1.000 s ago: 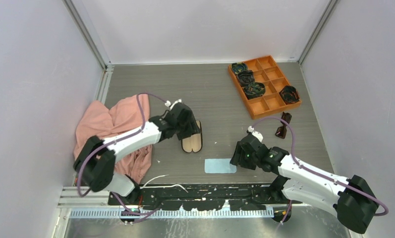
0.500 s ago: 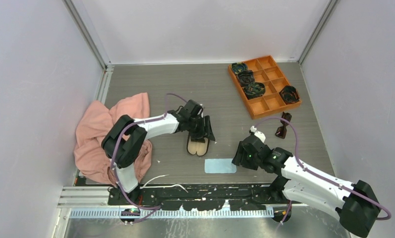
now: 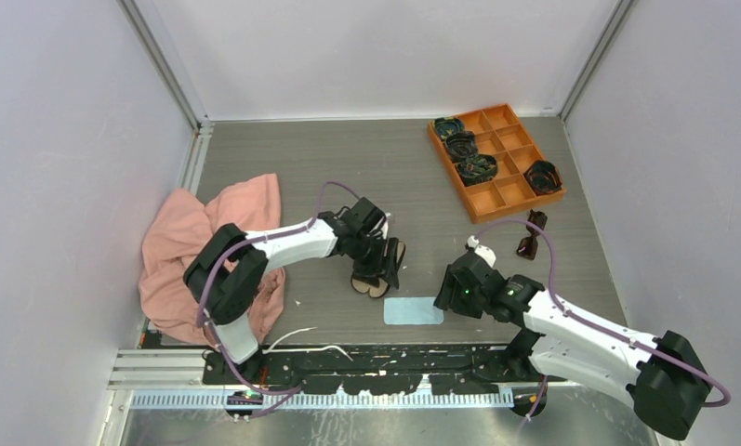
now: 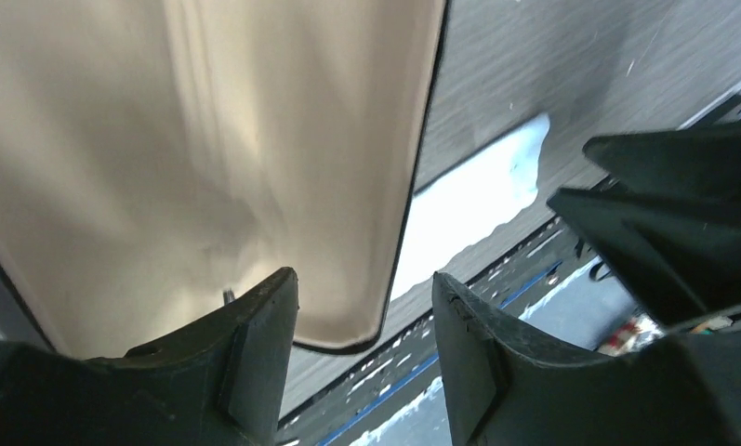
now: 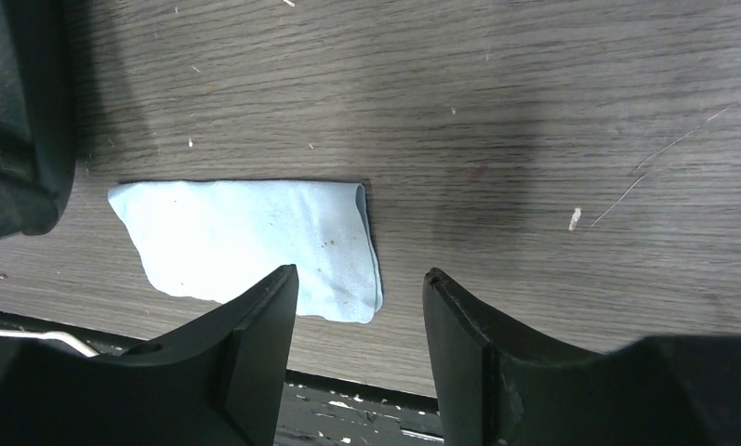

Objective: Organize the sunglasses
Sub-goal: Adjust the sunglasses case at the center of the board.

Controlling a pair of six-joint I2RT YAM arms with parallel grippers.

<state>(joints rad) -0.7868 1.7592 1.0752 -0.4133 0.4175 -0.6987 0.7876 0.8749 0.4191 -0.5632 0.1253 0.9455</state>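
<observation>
The sunglasses (image 3: 531, 235), a small folded dark pair with reddish-brown lenses, lie on the table just below the orange tray, behind my right arm. They show in neither wrist view. My left gripper (image 3: 386, 264) hovers over the open black case (image 3: 370, 281) with tan lining. In the left wrist view the tan lining (image 4: 208, 139) fills the upper left, and my left gripper (image 4: 364, 325) is open with the case's corner seen between its fingers. My right gripper (image 3: 452, 295) is open and empty, also seen in the right wrist view (image 5: 361, 311), over the right end of a light blue cloth (image 5: 255, 237).
The orange divided tray (image 3: 515, 190) at the back right holds several dark coiled bundles (image 3: 476, 168). A pink cloth (image 3: 208, 242) lies heaped at the left. The blue cloth (image 3: 413, 310) lies near the table's front edge, between the two grippers.
My left gripper swung right and toward the front edge, and the open case shifted the same way with it. My right arm has barely moved.
</observation>
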